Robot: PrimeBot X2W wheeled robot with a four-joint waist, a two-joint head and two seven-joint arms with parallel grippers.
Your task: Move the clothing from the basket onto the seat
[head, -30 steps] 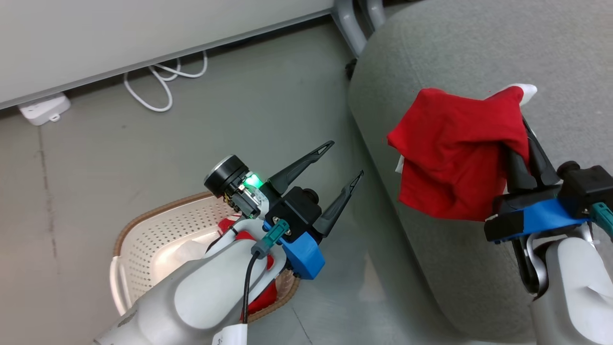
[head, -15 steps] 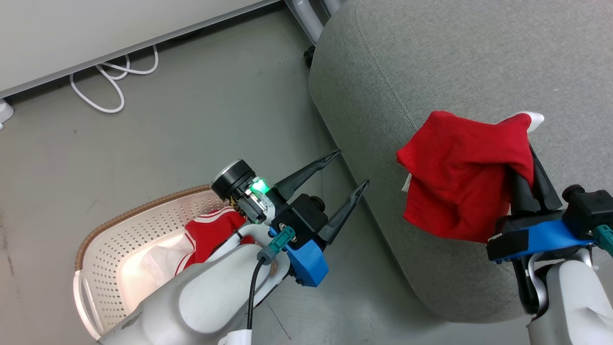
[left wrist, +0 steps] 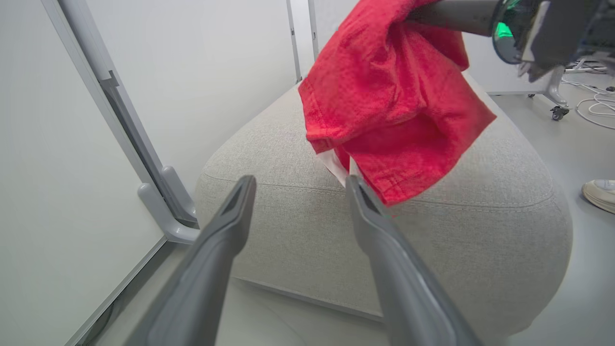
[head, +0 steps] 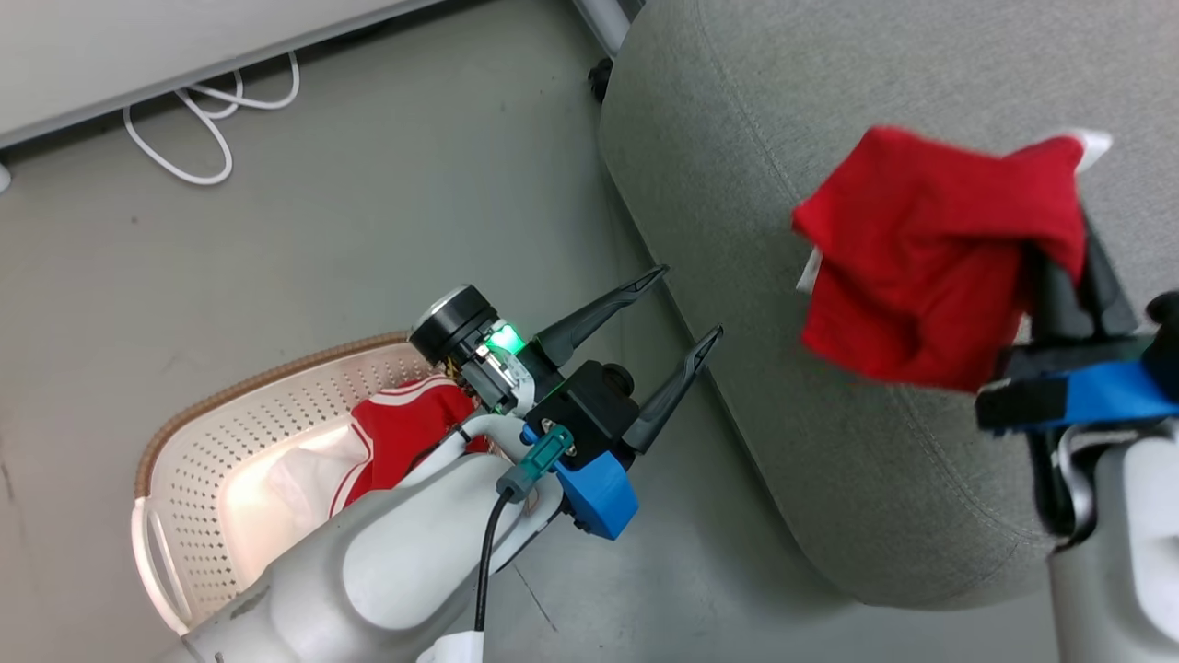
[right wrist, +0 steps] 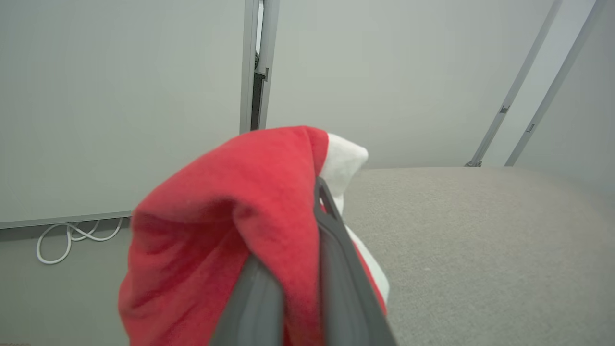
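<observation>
no readable text, labels or numbers

Clothing (head: 921, 267) soft matt cloth; seat (head: 783, 138) coarse woven fabric; basket (head: 276, 414) perforated glossy plastic.

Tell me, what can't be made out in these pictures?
Basket contents, head view: the left arm covers part; how much clothing remains is unclear.
Held red garment, head view: blurred, details lost.
Right gripper fingertips, head view: buried in that garment.
Shoe, left wrist view: cut by the right edge.

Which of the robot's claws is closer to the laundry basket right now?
Left. The left claw hangs open just past the rim of the basket; the right claw is over the seat, shut on a red garment.
</observation>
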